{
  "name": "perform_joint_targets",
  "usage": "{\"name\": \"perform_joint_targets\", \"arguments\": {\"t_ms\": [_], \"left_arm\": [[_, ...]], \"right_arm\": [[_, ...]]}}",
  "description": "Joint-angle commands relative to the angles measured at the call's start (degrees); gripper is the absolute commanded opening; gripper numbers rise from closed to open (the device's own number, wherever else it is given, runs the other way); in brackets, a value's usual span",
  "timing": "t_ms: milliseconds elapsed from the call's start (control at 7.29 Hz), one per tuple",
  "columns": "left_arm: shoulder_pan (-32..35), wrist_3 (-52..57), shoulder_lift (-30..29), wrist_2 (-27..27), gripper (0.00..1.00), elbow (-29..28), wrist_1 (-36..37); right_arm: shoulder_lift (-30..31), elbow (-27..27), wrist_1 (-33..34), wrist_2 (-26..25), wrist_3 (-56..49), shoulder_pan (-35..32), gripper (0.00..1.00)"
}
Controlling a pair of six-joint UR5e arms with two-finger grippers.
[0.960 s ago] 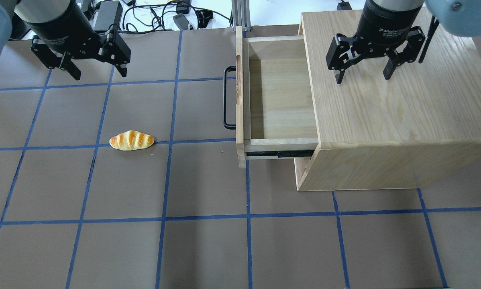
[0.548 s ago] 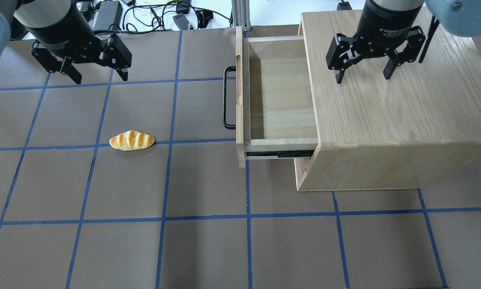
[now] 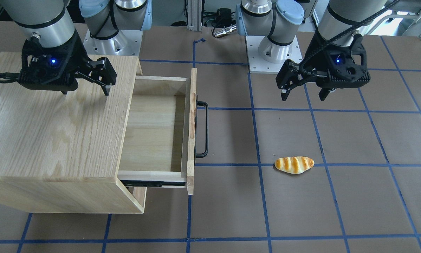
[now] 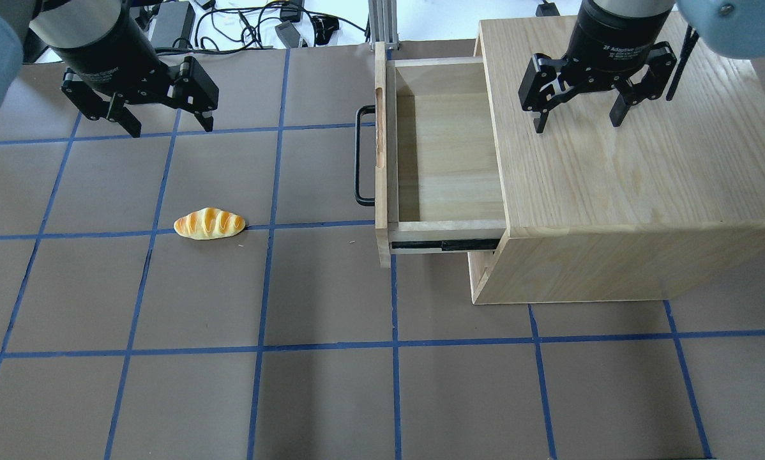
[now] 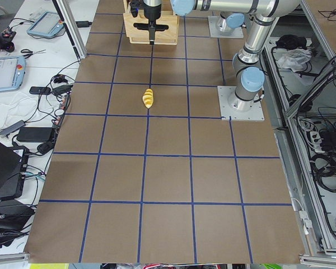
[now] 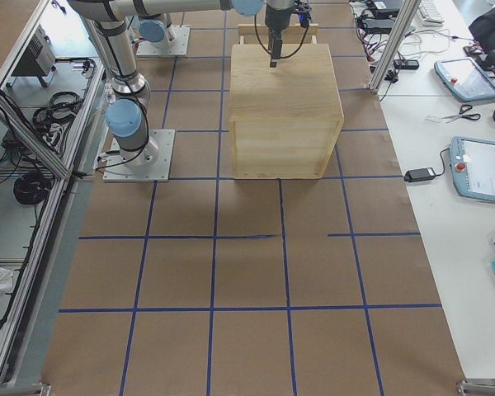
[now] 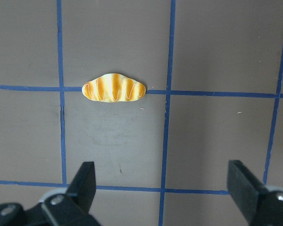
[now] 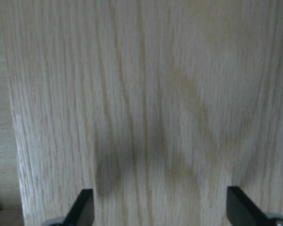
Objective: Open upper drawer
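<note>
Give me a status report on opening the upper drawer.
Done: the upper drawer stands pulled well out of the cabinet, with its pale interior exposed and its black handle free. In hand: nothing. The left gripper hangs open over the table, apart from the bread roll, and the right gripper is open above the cabinet top. Left: nothing visible, unless fuller extension is wanted.

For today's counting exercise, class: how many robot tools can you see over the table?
2. The left tool hangs open over the bare table, apart from the bread roll. The right tool hangs open over the cabinet top, beside the pulled-out drawer. None seems hidden.
</note>
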State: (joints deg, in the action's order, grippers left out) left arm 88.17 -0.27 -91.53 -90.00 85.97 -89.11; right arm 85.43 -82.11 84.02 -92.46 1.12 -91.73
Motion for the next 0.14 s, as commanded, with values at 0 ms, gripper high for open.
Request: {"name": "perform_joint_targets", "arguments": {"t_ms": [0], "left_arm": [[0.07,0.01,0.21,0.09,1.00,0.07,-0.62]], "right_arm": [[0.00,0.02,0.00,0.00,0.02,-0.03,1.00]]}}
